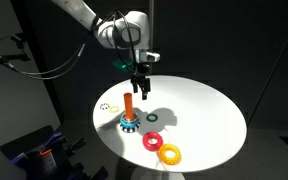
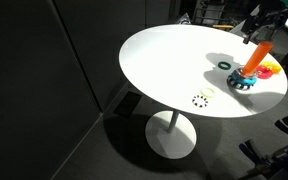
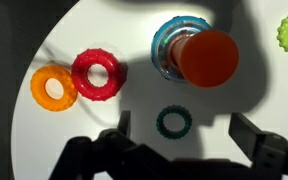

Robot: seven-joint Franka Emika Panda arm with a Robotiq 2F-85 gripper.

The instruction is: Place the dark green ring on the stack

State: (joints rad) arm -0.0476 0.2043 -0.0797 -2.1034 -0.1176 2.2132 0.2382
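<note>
Above the dark green ring (image 3: 173, 122), the end effector (image 1: 140, 90) hangs, jaws spread.

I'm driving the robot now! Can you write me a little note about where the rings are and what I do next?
Gripper: open, empty, hovering over the table high above the dark green ring.
Dark green ring: lying flat on the white table beside the stack, lined up between the fingers in the wrist view.
Stack: orange peg upright on its blue base.
Red ring and yellow ring: lying off to the side; leave them.
Done: lined up only.
Left: lower, grab the green ring, lift it and drop it over the peg.
</note>
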